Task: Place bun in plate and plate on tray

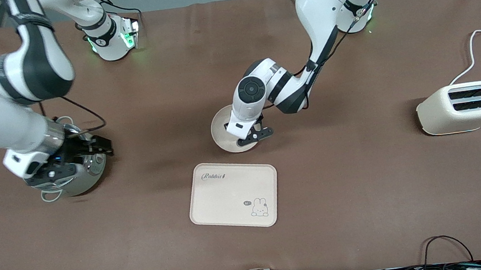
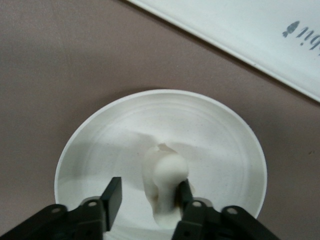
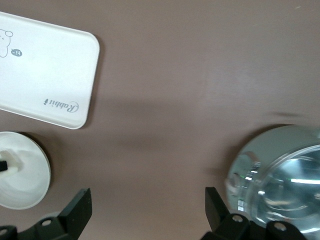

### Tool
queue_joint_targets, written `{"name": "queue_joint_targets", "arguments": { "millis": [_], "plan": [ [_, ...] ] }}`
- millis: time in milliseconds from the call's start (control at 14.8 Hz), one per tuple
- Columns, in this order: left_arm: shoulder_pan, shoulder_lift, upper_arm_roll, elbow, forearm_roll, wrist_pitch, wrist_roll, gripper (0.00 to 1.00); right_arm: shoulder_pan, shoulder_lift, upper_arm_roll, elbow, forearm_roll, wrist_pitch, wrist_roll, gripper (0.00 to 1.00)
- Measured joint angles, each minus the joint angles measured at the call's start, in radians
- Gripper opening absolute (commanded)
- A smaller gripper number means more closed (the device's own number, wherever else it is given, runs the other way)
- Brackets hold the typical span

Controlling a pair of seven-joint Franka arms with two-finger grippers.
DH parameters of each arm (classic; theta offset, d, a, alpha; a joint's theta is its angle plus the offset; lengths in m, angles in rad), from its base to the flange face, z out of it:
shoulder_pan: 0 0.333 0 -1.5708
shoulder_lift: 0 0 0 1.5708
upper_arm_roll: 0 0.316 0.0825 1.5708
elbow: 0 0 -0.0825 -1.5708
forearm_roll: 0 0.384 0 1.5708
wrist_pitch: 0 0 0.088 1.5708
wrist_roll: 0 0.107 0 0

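Note:
The round cream plate sits on the brown table, a little farther from the front camera than the tray. My left gripper is low over the plate. In the left wrist view the gripper is open. The small pale bun lies in the plate and touches one finger, with a gap to the other. The front view hides the bun. The tray with its "Rabbit" word lies empty and also shows in both wrist views. My right gripper is open and empty.
A pale grey-green pot with a glass lid stands under my right hand at the right arm's end of the table. A cream toaster with a white cable stands at the left arm's end. The plate also shows in the right wrist view.

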Motion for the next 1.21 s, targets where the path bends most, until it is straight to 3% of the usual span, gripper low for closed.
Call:
{"name": "queue_joint_targets", "arguments": {
  "millis": [202,675,1080,1215],
  "plan": [
    [0.002,-0.004,0.002,0.011,0.0,-0.001,0.0,1.0,0.1,0.001,0.003,-0.105,0.013,0.104,0.093,1.0],
    [0.016,-0.017,0.016,0.019,0.04,-0.033,0.068,1.0,0.267,0.025,0.005,-0.362,0.204,0.393,0.138,1.0],
    [0.287,-0.209,0.027,0.044,0.082,-0.26,0.48,1.0,0.432,0.148,0.005,-0.417,0.372,0.634,0.195,0.99],
    [0.375,-0.268,0.029,0.063,0.084,-0.331,0.611,1.0,0.467,0.194,0.005,-0.417,0.394,0.699,0.212,0.75]
  ]
}}
